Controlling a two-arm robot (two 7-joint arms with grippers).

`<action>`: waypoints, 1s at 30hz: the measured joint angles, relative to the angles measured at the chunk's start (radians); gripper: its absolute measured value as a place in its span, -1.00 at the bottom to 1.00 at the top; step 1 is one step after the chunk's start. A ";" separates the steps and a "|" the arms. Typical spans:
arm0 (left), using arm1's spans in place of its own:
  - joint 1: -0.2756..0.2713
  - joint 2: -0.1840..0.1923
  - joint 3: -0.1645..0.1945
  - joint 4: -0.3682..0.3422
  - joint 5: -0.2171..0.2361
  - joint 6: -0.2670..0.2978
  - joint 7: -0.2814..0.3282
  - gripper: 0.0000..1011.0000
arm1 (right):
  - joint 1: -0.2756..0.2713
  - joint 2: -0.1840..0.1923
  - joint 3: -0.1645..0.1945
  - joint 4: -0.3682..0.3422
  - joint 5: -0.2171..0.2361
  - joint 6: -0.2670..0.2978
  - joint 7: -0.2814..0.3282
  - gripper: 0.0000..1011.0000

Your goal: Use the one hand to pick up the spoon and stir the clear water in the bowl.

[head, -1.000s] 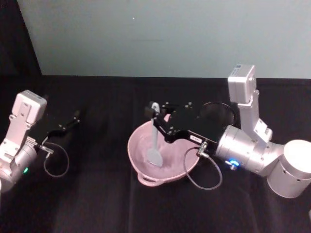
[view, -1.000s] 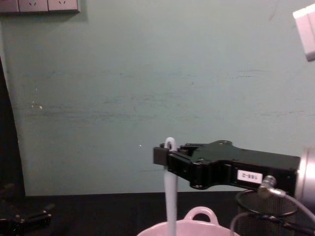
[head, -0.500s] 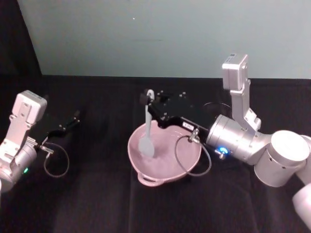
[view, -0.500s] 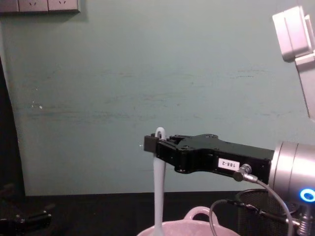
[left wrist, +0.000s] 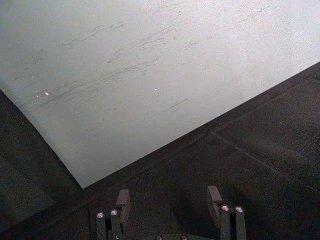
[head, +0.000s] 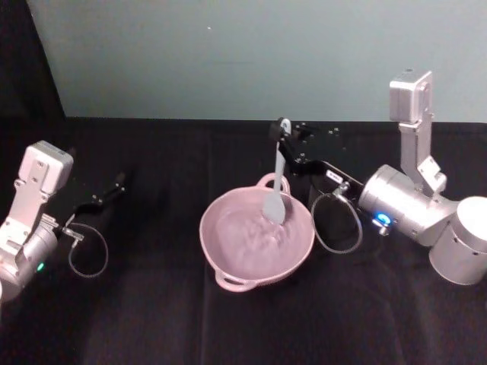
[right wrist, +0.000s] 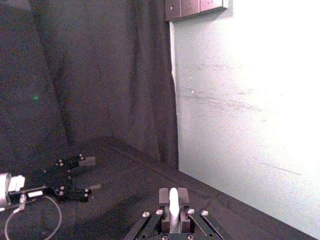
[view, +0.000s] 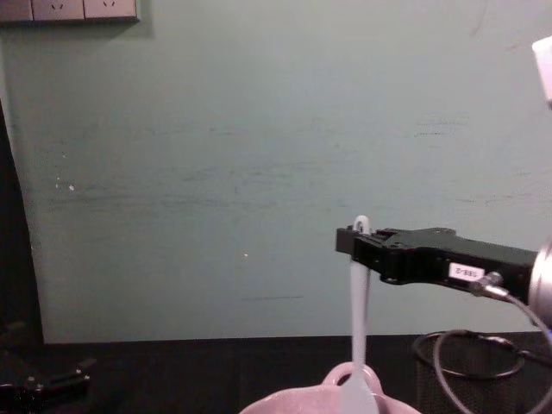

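A pale pink bowl [head: 221, 251] sits at the middle of a black-draped table [head: 152, 319], with one small loop handle on its near rim and another on its far rim. A long white spoon [head: 277, 194] hangs almost upright over the bowl's far side. Its flat scoop points down inside the bowl, just in front of the far handle. Whether the scoop touches the water cannot be told.

The right gripper [head: 283, 137] reaches in from the robot's right above the far rim. Its claw is clamped on the top of the spoon's handle, just below the hole. From the chest camera, the spoon [view: 357, 319] drops straight down from the gripper [view: 355, 243] toward the bowl [view: 302, 405].

Well apart at the table's left side, the left gripper [head: 116, 185] rests idle with its fingers [left wrist: 123, 199] spread apart. A pale green wall [head: 251, 53] stands behind the table.
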 joint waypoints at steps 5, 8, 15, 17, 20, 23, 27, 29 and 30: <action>0.000 0.000 0.000 0.000 0.000 0.000 0.000 1.00 | -0.025 0.031 0.012 -0.047 -0.016 0.017 -0.004 -0.79; 0.000 0.000 0.000 0.000 0.000 0.000 0.000 1.00 | -0.036 0.041 0.012 -0.068 -0.024 0.024 -0.003 -0.78; 0.000 0.000 0.000 0.000 0.000 0.000 0.000 1.00 | -0.074 0.064 -0.005 -0.137 -0.037 0.045 0.016 -0.78; 0.000 0.000 0.000 0.000 0.000 0.000 0.000 1.00 | -0.082 0.064 -0.014 -0.154 -0.037 0.049 0.022 -0.79; 0.000 0.000 0.000 0.000 0.000 0.000 0.000 1.00 | -0.091 0.059 -0.028 -0.176 -0.036 0.052 0.032 -0.78; 0.000 0.000 0.000 0.000 0.000 0.000 0.000 1.00 | -0.094 0.050 -0.044 -0.187 -0.035 0.052 0.039 -0.79; 0.000 0.000 0.000 0.000 0.000 0.000 0.000 1.00 | -0.087 0.033 -0.061 -0.182 -0.032 0.048 0.044 -0.79; 0.000 0.000 0.000 0.000 0.000 0.000 0.000 1.00 | -0.077 0.019 -0.067 -0.164 -0.026 0.043 0.049 -0.79; 0.000 0.000 0.000 0.000 0.000 0.000 0.000 1.00 | -0.073 0.014 -0.068 -0.155 -0.022 0.041 0.050 -0.78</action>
